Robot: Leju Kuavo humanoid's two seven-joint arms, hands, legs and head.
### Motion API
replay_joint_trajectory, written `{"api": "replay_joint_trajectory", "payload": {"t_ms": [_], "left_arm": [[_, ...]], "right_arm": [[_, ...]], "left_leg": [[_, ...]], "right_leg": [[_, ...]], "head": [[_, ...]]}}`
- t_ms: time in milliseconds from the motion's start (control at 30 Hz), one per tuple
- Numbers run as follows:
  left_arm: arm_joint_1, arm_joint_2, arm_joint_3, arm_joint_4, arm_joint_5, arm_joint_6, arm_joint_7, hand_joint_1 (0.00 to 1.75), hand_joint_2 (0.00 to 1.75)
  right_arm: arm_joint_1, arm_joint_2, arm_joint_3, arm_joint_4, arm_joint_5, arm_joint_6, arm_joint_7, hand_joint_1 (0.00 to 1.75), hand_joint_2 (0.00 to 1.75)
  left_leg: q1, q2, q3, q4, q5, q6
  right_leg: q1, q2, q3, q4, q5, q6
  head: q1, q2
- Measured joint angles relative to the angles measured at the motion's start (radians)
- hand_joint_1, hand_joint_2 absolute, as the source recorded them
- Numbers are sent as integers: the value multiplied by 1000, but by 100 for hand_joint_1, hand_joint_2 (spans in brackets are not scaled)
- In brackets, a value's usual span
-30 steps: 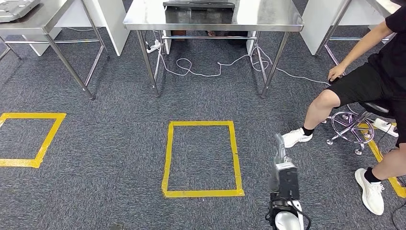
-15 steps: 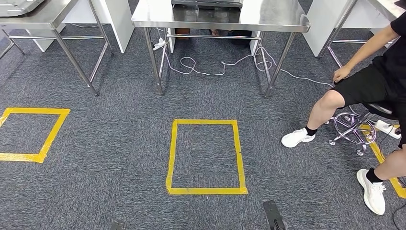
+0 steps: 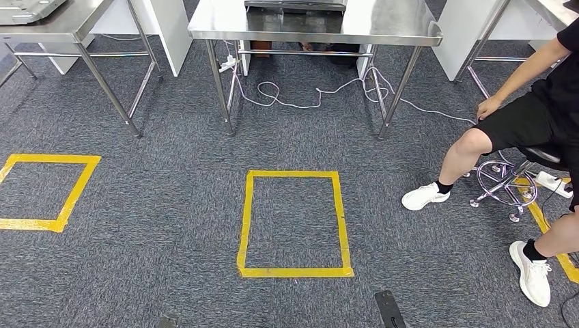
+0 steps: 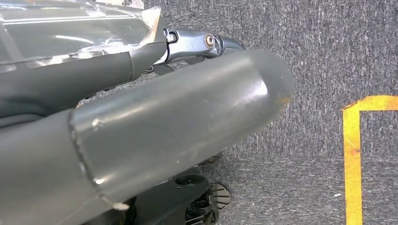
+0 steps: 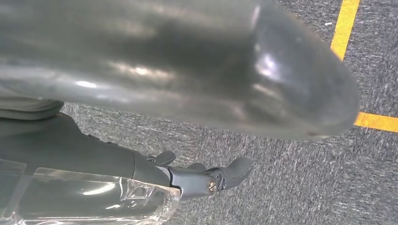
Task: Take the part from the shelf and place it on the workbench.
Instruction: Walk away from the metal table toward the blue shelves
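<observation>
A steel workbench (image 3: 382, 26) stands straight ahead across the carpet, with a dark item at its far edge. On a second steel table (image 3: 68, 24) at the far left lies a pale metal piece (image 3: 27, 8), cut off by the frame. My right hand (image 5: 187, 70) hangs low over the carpet, its dark fingers (image 5: 225, 174) held out with nothing in them; its tip (image 3: 388, 309) pokes in at the lower edge of the head view. My left hand (image 4: 155, 126) hangs the same way, fingers (image 4: 206, 42) out and holding nothing.
A person (image 3: 526, 116) sits on a chrome stool (image 3: 502, 181) at the right, legs stretched onto the carpet. A yellow tape rectangle (image 3: 243, 222) marks the floor ahead and another (image 3: 68, 195) lies to the left. White cables (image 3: 300, 96) trail under the workbench.
My right arm, raised into the head view a second ago, has dropped until just the hand's tip shows. The whole picture shifted a little, so the camera moved.
</observation>
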Motion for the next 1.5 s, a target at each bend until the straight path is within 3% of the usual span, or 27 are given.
{"api": "replay_joint_trajectory", "payload": {"t_ms": [533,600,667,733,767,833,867,900,933,1000,1033,1100,1167,1233,1300,1367,1400,1433,1500], "left_arm": [[0,0,0,0,0,0,0,0,0],[-1,0,-2,0,-7,4,9,0,0],[-3,-3,-9,0,-18,12,26,0,0],[-5,-7,-17,0,-23,18,37,0,0],[-5,-9,-20,0,-25,19,40,0,0],[-5,-10,-23,0,-27,20,42,0,0],[-5,-11,-25,0,-27,20,42,0,0],[-5,-11,-26,0,-27,20,43,0,0],[-6,-12,-27,0,-27,21,43,0,0],[-8,-12,-28,0,-25,23,45,0,0],[-9,-12,-28,0,-23,26,47,0,0],[-13,-11,-28,-1,-18,31,50,0,0],[-16,-12,-28,-1,-16,34,52,0,0],[-17,-13,-28,-1,-14,36,53,0,0],[-15,-13,-28,-1,-12,37,54,0,0],[-12,-13,-28,-1,-11,38,55,0,0],[-11,-13,-28,-1,-11,38,56,0,0],[-11,-13,-28,-1,-11,38,56,0,0],[-11,-12,-28,-1,-11,38,57,0,0]], "right_arm": [[-1,-1,0,11,3,2,4,0,0],[8,3,3,22,31,40,66,0,0],[27,7,16,42,79,96,224,0,0],[58,12,27,61,103,117,356,0,0],[76,17,31,69,106,119,380,0,0],[103,24,38,83,110,122,388,0,0],[110,25,41,88,112,124,389,0,0],[113,26,44,91,113,126,390,0,0],[115,26,46,95,115,128,392,0,0],[115,27,49,98,120,136,396,0,0],[113,28,52,99,124,140,398,0,0],[110,32,58,101,132,145,404,0,0],[110,31,62,104,137,146,409,0,0],[109,31,67,106,139,146,411,0,0],[109,32,71,107,141,146,412,0,0],[108,33,73,108,141,147,412,0,0],[109,33,74,109,141,147,412,0,0],[109,33,75,110,141,148,412,0,0],[110,34,75,111,141,148,412,0,0]], "left_leg": [[1,0,-1,2,0,0],[0,0,-2,5,0,4],[7,2,1,-1,5,11],[18,7,5,-13,13,15],[22,12,4,-16,16,16],[23,26,-2,-16,17,16],[24,37,-5,-16,18,14],[26,49,-7,-15,18,12],[29,60,-8,-14,17,7],[36,79,-9,-5,12,-10],[37,87,-10,0,8,-21],[36,101,-7,6,1,-39],[42,110,0,5,-2,-52],[49,77,-12,41,-39,-63],[50,23,-58,155,-116,-63],[45,5,-111,274,-168,-54],[41,2,-120,293,-166,-46],[37,-1,-110,272,-144,-36],[26,-35,-49,147,-77,-2]], "right_leg": [[-2,0,0,-1,1,2],[-8,1,0,-4,4,6],[-9,2,-1,-2,3,10],[-7,5,-21,40,-25,10],[-10,7,-48,95,-55,8],[-15,10,-115,231,-116,6],[-19,10,-137,280,-132,11],[-24,9,-137,288,-132,20],[-30,7,-117,257,-117,33],[-39,-21,-34,117,-72,57],[-40,-36,-1,61,-55,59],[-34,-47,17,22,-45,41],[-31,-25,12,24,-43,15],[-32,-6,11,24,-38,-3],[-26,14,8,25,-31,-16],[-15,38,1,25,-26,-23],[-9,52,0,25,-24,-26],[-3,66,-1,25,-22,-29],[5,93,0,25,-19,-33]], "head": [[0,0],[-1,0],[-1,0],[2,0],[6,0],[13,0],[14,0],[14,0],[14,0],[16,0],[18,0],[18,0],[13,0],[9,0],[5,0],[3,0],[3,0],[3,0],[3,0]]}}
